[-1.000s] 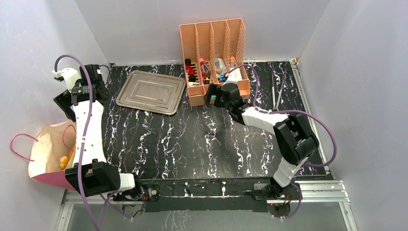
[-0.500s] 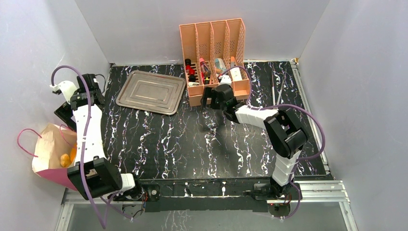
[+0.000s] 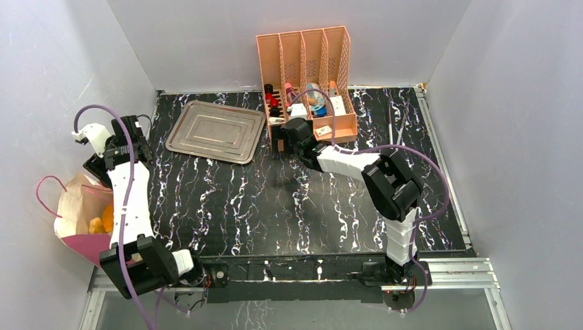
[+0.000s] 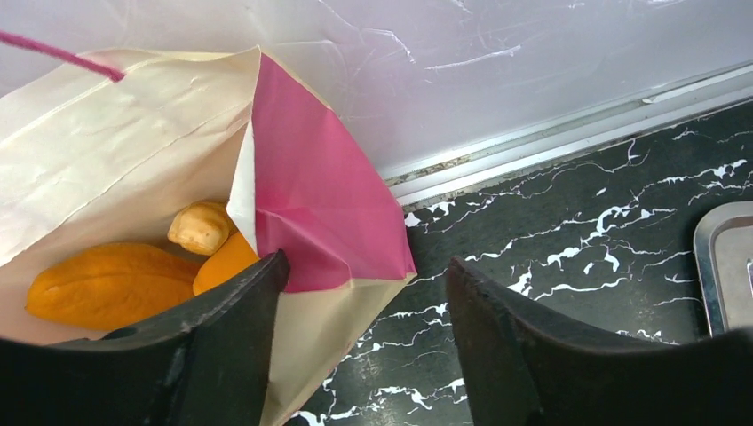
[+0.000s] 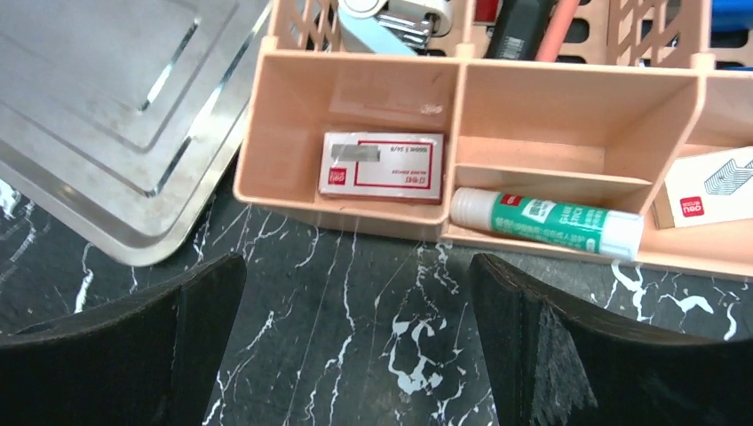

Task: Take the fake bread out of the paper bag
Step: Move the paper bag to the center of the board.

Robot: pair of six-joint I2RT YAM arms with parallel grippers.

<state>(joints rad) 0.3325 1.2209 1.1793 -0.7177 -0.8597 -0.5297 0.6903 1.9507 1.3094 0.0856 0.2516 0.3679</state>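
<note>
Robot lab cell, pretty sure: marbled tabletop (image 3: 240, 206) boxed in by plain white walls (image 3: 206, 41), left arm (image 3: 130, 199) and right arm (image 3: 344, 159) bolted to aluminium rail (image 3: 460, 271).

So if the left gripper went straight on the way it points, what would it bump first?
Probably the pink side of the paper bag, right ahead of the left gripper, whose jaws are open. The fake bread lies deeper inside; depth is unclear.
</note>
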